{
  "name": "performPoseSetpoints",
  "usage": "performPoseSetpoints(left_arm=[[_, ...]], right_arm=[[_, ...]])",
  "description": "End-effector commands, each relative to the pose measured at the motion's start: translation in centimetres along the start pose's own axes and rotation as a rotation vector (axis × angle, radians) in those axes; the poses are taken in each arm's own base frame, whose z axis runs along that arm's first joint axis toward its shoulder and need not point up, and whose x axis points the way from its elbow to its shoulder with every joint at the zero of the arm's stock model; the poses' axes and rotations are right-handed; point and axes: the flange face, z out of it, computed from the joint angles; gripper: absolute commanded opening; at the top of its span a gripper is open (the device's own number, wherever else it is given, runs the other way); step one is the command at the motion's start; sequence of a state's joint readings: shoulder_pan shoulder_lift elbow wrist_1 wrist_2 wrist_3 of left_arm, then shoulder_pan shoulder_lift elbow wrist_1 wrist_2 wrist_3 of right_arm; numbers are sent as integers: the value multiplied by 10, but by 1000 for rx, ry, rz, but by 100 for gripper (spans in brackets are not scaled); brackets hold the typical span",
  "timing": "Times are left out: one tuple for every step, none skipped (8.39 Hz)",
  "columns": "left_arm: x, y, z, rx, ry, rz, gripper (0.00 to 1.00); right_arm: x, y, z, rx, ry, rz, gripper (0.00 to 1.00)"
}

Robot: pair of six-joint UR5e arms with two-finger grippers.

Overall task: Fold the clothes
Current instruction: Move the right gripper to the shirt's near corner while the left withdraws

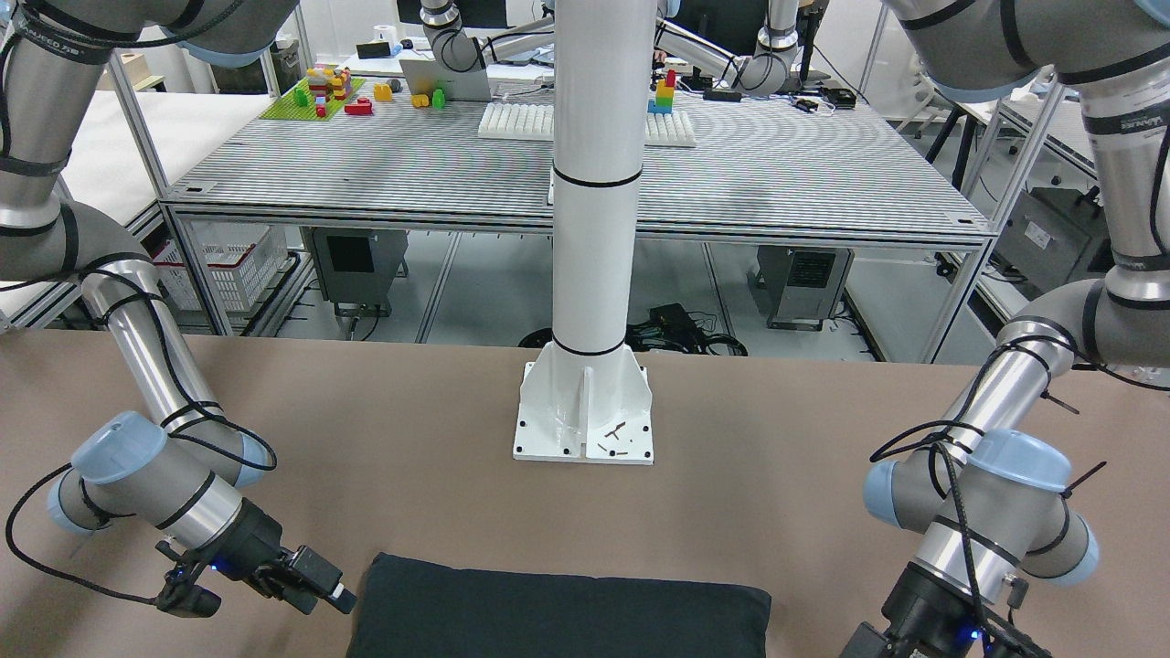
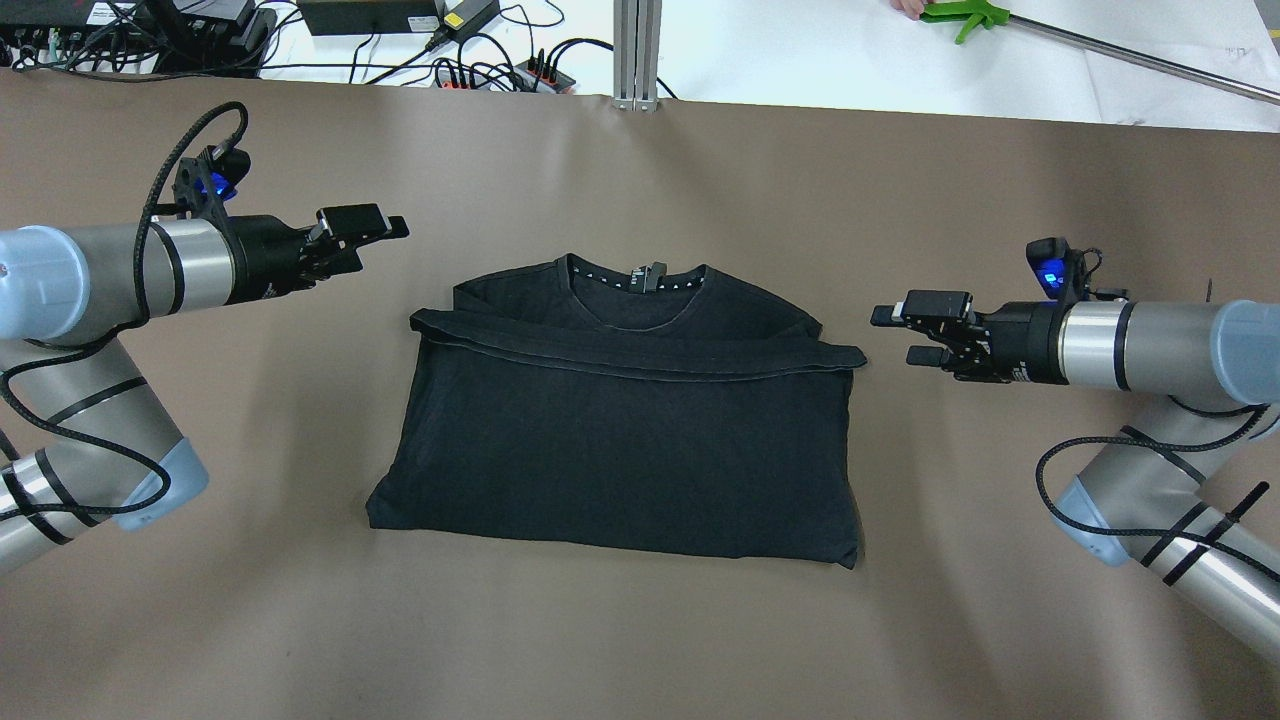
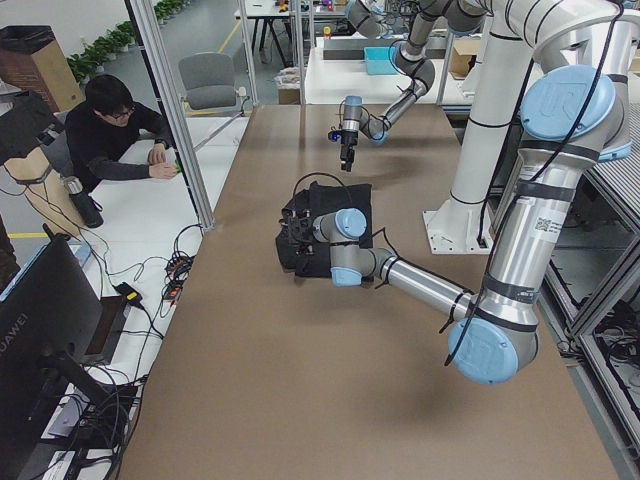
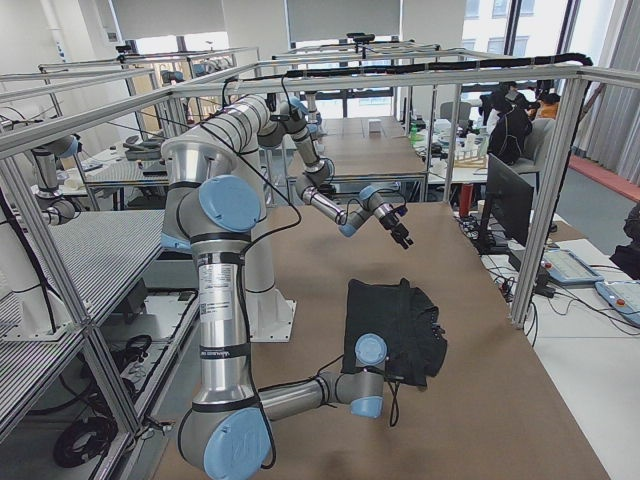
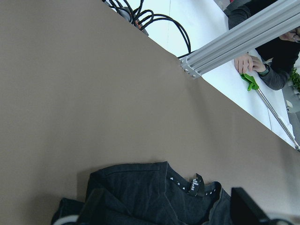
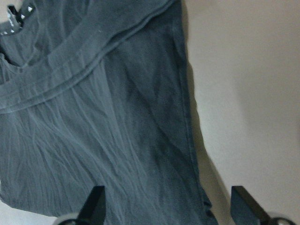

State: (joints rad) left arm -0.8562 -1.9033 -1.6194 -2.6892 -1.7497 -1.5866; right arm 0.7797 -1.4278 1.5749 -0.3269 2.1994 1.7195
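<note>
The black garment (image 2: pixel 625 420) lies flat mid-table, folded into a rough rectangle. Its hem band is laid across just below the collar (image 2: pixel 640 285). It also shows in the front view (image 1: pixel 558 612) and in both wrist views (image 5: pixel 150 192) (image 6: pixel 93 117). My left gripper (image 2: pixel 375 245) is open and empty, hovering just off the garment's far left corner. My right gripper (image 2: pixel 895 336) is open and empty, beside the right end of the hem band, apart from the cloth. In the right wrist view its fingers (image 6: pixel 96 201) stand wide apart over the garment's right edge.
The white pillar's base plate (image 1: pixel 583 420) stands on the brown table on the robot's side of the garment. Beyond the far table edge are an aluminium post (image 2: pixel 637 50), cables (image 2: pixel 480 60) and a green-handled tool (image 2: pixel 965 15). A person (image 3: pixel 115 130) sits there.
</note>
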Motion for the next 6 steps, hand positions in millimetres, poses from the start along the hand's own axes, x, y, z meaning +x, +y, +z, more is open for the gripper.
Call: performPoseSetpoints(left_arm=[[1, -1, -4, 22, 4, 1, 94], [1, -2, -6, 25, 7, 1, 94], [6, 0, -9, 23, 19, 4, 94], [7, 0, -10, 23, 21, 4, 94], [7, 0, -10, 23, 21, 4, 94], [6, 0, -10, 25, 19, 4, 94]], right_arm=[[25, 45, 37, -30, 56, 8, 94], [23, 60, 49, -57, 57, 5, 94], [26, 69, 57, -49, 62, 17, 94], [29, 78, 64, -49, 67, 14, 94], [30, 81, 67, -52, 69, 12, 93], [30, 81, 66, -51, 64, 11, 78]])
